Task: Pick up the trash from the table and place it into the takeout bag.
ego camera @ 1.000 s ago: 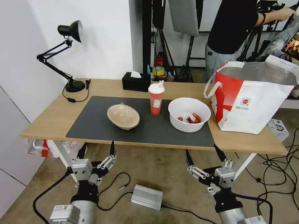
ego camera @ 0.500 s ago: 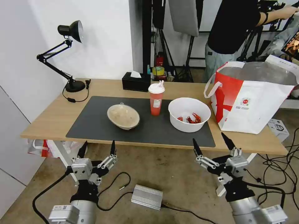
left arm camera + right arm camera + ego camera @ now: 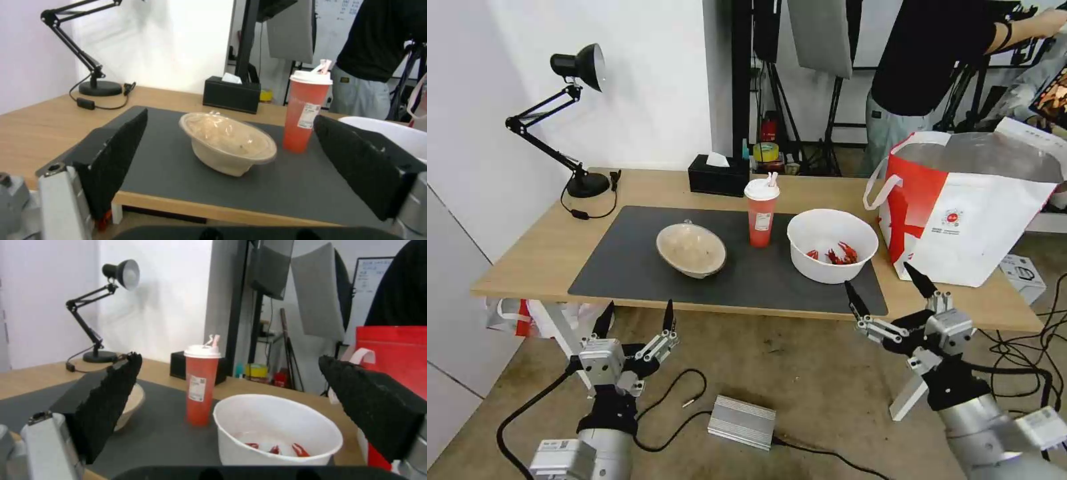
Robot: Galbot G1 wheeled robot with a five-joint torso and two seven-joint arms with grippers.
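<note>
White plastic, the bowl (image 3: 832,244) (red crayfish scraps inside) sits on the table (image 3: 527,260) just ahead of the right gripper (image 3: 888,293), whose fingers are spread at the table's front edge; left gripper (image 3: 636,316) likewise spread, lower.

Head view: taken from above, facing fwd/down over whole table (image 3: 527,260), fairly far. L wrist view: taken low at table edge, close to beige bowl (image 3: 227,146). R wrist view: low, close to white bowl (image 3: 276,430). Red cup (image 3: 762,212) shared by all three.
</note>
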